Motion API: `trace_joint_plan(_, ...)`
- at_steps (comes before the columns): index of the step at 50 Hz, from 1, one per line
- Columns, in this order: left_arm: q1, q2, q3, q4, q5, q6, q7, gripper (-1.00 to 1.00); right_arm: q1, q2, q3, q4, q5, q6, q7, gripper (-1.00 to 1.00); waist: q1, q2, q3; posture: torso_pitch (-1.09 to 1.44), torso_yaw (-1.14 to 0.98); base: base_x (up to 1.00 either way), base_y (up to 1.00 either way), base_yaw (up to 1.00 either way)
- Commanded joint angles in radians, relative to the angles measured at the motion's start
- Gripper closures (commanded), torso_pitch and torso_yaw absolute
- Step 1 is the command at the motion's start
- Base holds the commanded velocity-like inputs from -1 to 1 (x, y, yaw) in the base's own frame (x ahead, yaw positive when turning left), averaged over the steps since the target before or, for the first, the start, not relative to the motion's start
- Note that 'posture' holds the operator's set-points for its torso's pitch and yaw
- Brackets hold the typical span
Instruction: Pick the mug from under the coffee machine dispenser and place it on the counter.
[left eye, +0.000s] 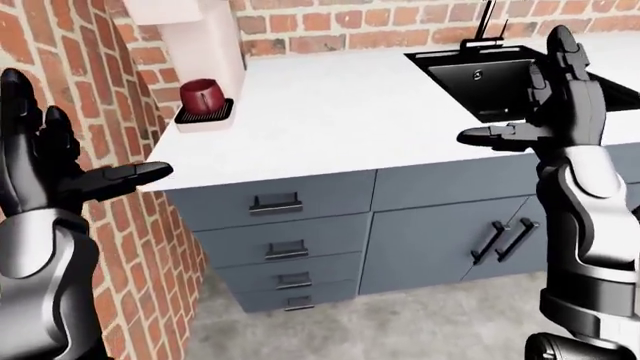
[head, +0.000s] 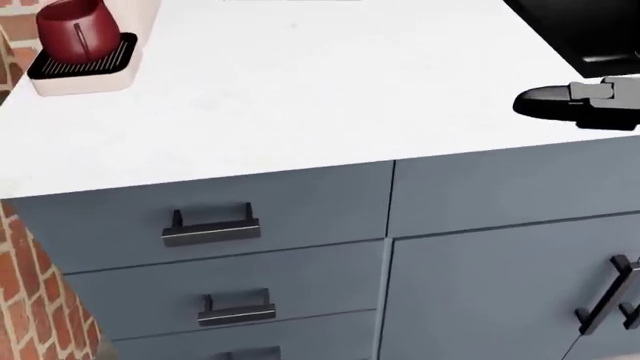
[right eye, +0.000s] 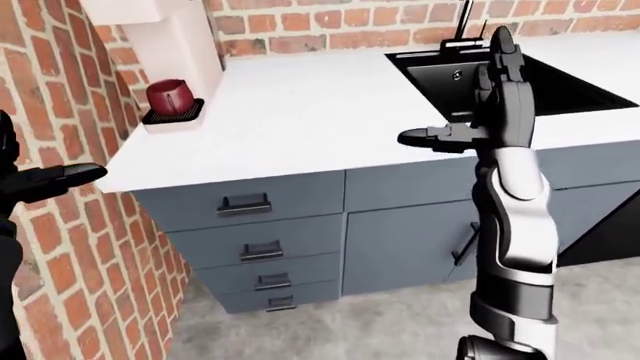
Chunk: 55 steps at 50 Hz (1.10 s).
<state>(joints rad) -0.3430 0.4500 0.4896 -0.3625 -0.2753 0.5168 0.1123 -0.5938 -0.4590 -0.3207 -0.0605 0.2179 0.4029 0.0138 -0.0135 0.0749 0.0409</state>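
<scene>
Dark red and glossy, the round ceramic-looking mug (left eye: 203, 95) sits upright on the black slotted drip tray (left eye: 206, 114) of the pale pink coffee machine (left eye: 205, 46), at the far left of the white counter top (left eye: 370, 112), tight against the red brick wall (left eye: 80, 82). I see a thin handle on the side facing me in the head view, though at this size I can't be sure of its shape.

I judge it rigid, fairly light and probably slick, so it could slip out of a loose pinch and tip off the tray's raised lip. I'd wrap the fingers round the body, low to mid height, rather than trust the handle, and lift clear before drawing it out from under the dispenser.

My left hand (left eye: 45, 161) is raised by the wall with fingers spread and thumb pointing out, holding nothing. My right hand (left eye: 555, 97) stands upright at the counter's front edge, in front of the black sink basin (left eye: 490, 79), fingers extended, thumb out sideways, also empty. Both are well apart from the mug. Grey drawer fronts (left eye: 280, 225) with dark pulls lie below.
</scene>
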Motion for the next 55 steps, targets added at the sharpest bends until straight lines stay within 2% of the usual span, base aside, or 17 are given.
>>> trace_joint_plan(1, -0.016, 0.016, 0.012, -0.016, 0.004, -0.028, 0.002, -1.00, -0.024, -0.009, -0.004, -0.031, 0.003, -0.025, 0.001, -1.00, 0.000, 0.027, -0.030, 0.00, 0.00, 0.16, 0.00, 0.00)
trace_joint_plan(2, -0.016, 0.016, 0.011, -0.015, 0.004, -0.030, 0.002, -1.00, -0.024, -0.010, -0.004, -0.031, 0.003, -0.025, 0.001, -1.00, 0.011, -0.011, -0.023, 0.00, 0.00, 0.16, 0.00, 0.00)
trace_joint_plan(4, -0.015, 0.015, 0.011, -0.008, 0.004, -0.036, 0.001, -1.00, -0.025, -0.010, -0.004, -0.033, 0.004, -0.023, 0.001, -1.00, 0.012, 0.002, -0.019, 0.00, 0.00, 0.16, 0.00, 0.00)
trace_joint_plan(10, -0.016, 0.019, 0.013, -0.010, 0.002, -0.034, 0.003, -1.00, -0.026, -0.012, -0.004, -0.035, 0.004, -0.019, 0.000, -1.00, 0.021, -0.055, -0.016, 0.00, 0.00, 0.16, 0.00, 0.00)
trace_joint_plan(12, -0.018, 0.020, 0.013, -0.011, 0.001, -0.032, 0.004, -1.00, -0.027, -0.012, -0.004, -0.036, 0.004, -0.018, -0.001, -1.00, 0.025, -0.087, -0.017, 0.00, 0.00, 0.16, 0.00, 0.00)
trace_joint_plan(14, -0.018, 0.020, 0.013, -0.010, 0.001, -0.032, 0.004, -1.00, -0.027, -0.012, -0.004, -0.037, 0.005, -0.016, -0.001, -1.00, 0.025, -0.150, -0.033, 0.00, 0.00, 0.16, 0.00, 0.00)
trace_joint_plan(15, -0.018, 0.020, 0.012, -0.011, 0.001, -0.031, 0.005, -1.00, -0.027, -0.012, -0.004, -0.038, 0.005, -0.016, -0.001, -1.00, 0.015, -0.106, -0.023, 0.00, 0.00, 0.16, 0.00, 0.00)
trace_joint_plan(17, -0.018, 0.020, 0.012, -0.020, 0.000, -0.022, 0.008, -1.00, -0.027, -0.012, -0.003, -0.042, 0.006, -0.012, 0.000, -1.00, 0.014, -0.120, -0.020, 0.00, 0.00, 0.16, 0.00, 0.00)
trace_joint_plan(23, -0.020, 0.022, 0.014, -0.038, -0.002, -0.002, 0.014, -1.00, -0.027, -0.012, -0.003, -0.042, 0.004, -0.012, 0.001, -1.00, 0.008, -0.065, -0.009, 0.00, 0.00, 0.16, 0.00, 0.00)
trace_joint_plan(25, -0.019, 0.021, 0.015, -0.038, -0.002, -0.003, 0.013, -1.00, -0.026, -0.012, -0.003, -0.043, 0.003, -0.011, 0.001, -1.00, 0.003, -0.029, -0.010, 0.00, 0.00, 0.16, 0.00, 0.00)
trace_joint_plan(27, -0.019, 0.022, 0.017, -0.037, -0.003, -0.003, 0.012, -1.00, -0.027, -0.011, -0.002, -0.041, 0.002, -0.011, 0.001, -1.00, 0.002, 0.039, -0.033, 0.00, 0.00, 0.16, 0.00, 0.00)
trace_joint_plan(28, -0.019, 0.022, 0.017, -0.035, -0.003, -0.005, 0.012, -1.00, -0.026, -0.011, -0.002, -0.041, 0.001, -0.011, 0.001, -1.00, 0.012, -0.011, -0.019, 0.00, 0.00, 0.16, 0.01, 0.00)
trace_joint_plan(29, -0.019, 0.022, 0.016, -0.032, -0.002, -0.009, 0.011, -1.00, -0.027, -0.011, -0.001, -0.040, 0.000, -0.011, 0.001, -1.00, 0.007, 0.009, -0.019, 0.00, 0.00, 0.16, 0.00, 0.00)
trace_joint_plan(33, -0.018, 0.022, 0.017, -0.026, -0.002, -0.014, 0.009, -1.00, -0.027, -0.008, 0.000, -0.042, 0.002, -0.005, -0.001, -1.00, 0.014, -0.022, -0.009, 0.00, 0.00, 0.09, 0.01, 0.00)
trace_joint_plan(37, -0.017, 0.023, 0.017, -0.018, -0.002, -0.023, 0.006, -1.00, -0.026, -0.008, -0.001, -0.043, 0.001, -0.004, 0.001, -1.00, 0.028, -0.097, -0.001, 0.00, 0.00, 0.01, 0.01, 0.00)
trace_joint_plan(45, -0.015, 0.024, 0.018, -0.011, -0.002, -0.031, 0.004, -1.00, -0.023, -0.008, -0.002, -0.045, -0.001, -0.005, 0.003, -1.00, 0.021, -0.071, -0.040, 0.00, 0.00, 0.02, 0.01, 0.00)
trace_joint_plan(55, -0.018, 0.025, 0.017, -0.011, -0.003, -0.030, 0.006, -1.00, -0.029, -0.013, -0.004, -0.043, -0.001, -0.003, 0.002, -1.00, 0.011, -0.050, -0.022, 0.00, 0.00, 0.13, 0.01, 0.00)
